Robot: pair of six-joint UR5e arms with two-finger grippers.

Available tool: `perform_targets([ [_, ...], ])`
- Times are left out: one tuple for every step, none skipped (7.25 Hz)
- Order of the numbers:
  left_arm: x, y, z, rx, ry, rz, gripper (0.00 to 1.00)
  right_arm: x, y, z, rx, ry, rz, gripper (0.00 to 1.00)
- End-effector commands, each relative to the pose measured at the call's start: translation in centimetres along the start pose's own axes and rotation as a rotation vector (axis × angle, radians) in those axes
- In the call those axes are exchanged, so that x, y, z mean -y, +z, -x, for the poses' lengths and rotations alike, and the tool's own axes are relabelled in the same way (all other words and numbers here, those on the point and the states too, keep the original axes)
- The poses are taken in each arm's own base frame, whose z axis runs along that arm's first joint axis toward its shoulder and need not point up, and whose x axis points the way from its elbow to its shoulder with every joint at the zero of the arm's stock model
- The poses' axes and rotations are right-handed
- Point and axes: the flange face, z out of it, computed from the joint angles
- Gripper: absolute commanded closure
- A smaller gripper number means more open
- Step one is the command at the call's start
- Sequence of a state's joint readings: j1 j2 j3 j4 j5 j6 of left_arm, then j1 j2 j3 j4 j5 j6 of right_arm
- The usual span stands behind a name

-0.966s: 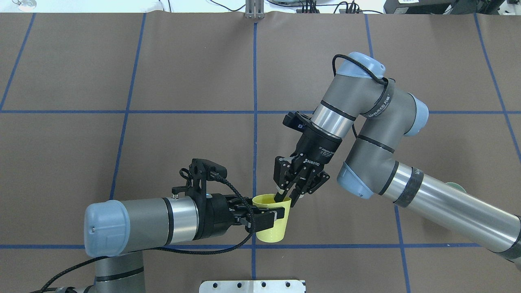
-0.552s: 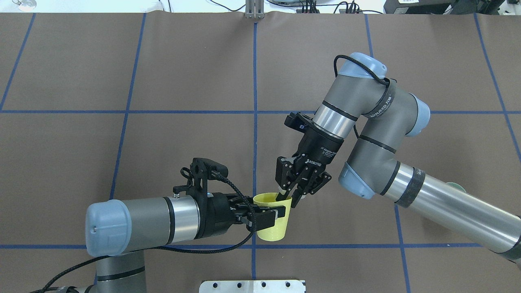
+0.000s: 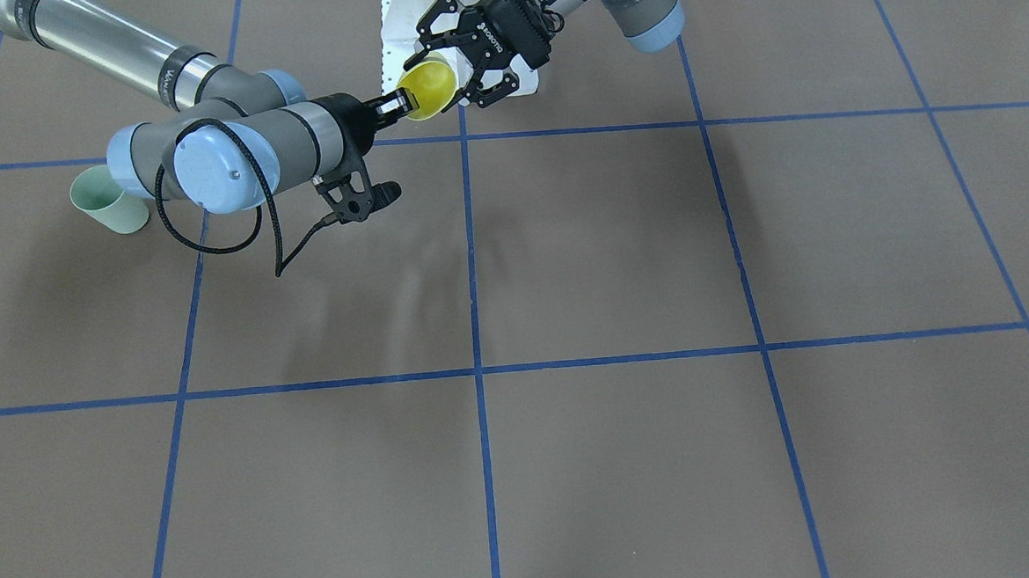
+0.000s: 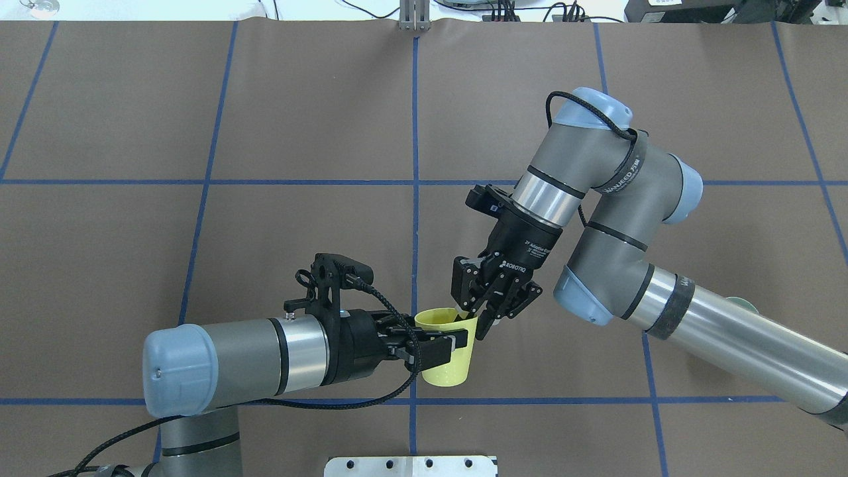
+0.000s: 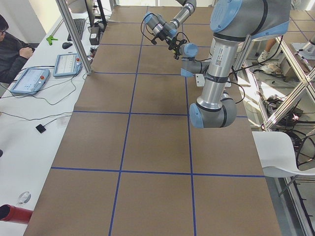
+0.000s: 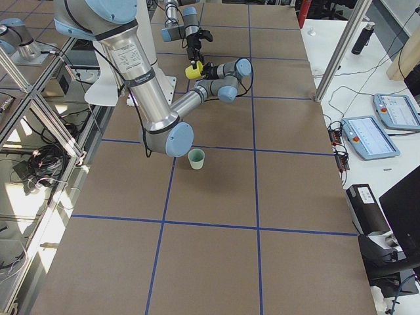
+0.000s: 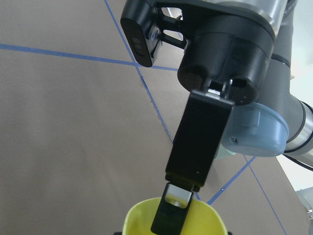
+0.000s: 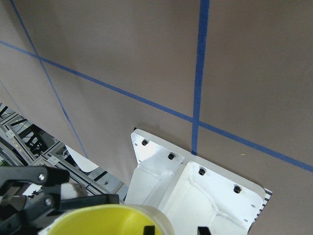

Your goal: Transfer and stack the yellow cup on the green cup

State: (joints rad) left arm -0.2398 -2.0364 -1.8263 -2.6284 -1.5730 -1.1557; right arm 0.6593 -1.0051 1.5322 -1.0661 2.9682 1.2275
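Observation:
The yellow cup (image 4: 448,358) is upright above the table's near middle, held by my left gripper only. My left gripper (image 4: 445,350) is shut across its side wall. My right gripper (image 4: 476,319) is part open around its far rim, one finger inside the cup and one outside. In the front view the cup (image 3: 427,86) sits between the right gripper (image 3: 395,104) and the left gripper (image 3: 448,68). The left wrist view shows the right finger (image 7: 195,142) dipping into the cup (image 7: 205,218). The green cup (image 3: 109,202) stands upright on the table on my right; overhead shows only a sliver of it (image 4: 742,303) behind the right arm.
A white mounting plate (image 4: 411,466) sits at the table's near edge just below the cup, also in the right wrist view (image 8: 195,181). Blue tape lines grid the brown table. A person (image 5: 10,49) and tablets (image 5: 29,78) are at a side desk.
Both arms and the yellow cup between them have shifted slightly to the right. Both grippers look the same as before.

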Motion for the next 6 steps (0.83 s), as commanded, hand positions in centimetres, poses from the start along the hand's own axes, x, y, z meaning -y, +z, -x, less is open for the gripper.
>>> perform_targets([
  [0.30,0.55,-0.22,0.002,-0.001,-0.014,0.75,-0.11,0.17,-0.24,-0.001,0.002,0.003,0.59],
  [0.26,0.60,-0.16,0.003,-0.001,-0.012,0.75,-0.10,0.19,-0.43,-0.001,0.006,0.003,0.60],
  [0.00,0.97,0.21,0.011,-0.001,-0.007,0.75,-0.09,0.20,-0.63,-0.002,0.008,0.003,0.64],
  [0.04,1.03,0.35,0.013,-0.001,-0.008,0.75,-0.10,0.11,-0.63,-0.001,0.008,0.003,0.66],
  [0.04,1.03,0.35,0.013,-0.001,-0.008,0.75,-0.06,-0.09,-0.65,-0.001,0.008,-0.001,0.66],
  [0.04,1.03,0.35,0.013,-0.002,-0.008,0.75,-0.05,-0.18,-0.66,-0.001,0.008,-0.003,0.67],
])
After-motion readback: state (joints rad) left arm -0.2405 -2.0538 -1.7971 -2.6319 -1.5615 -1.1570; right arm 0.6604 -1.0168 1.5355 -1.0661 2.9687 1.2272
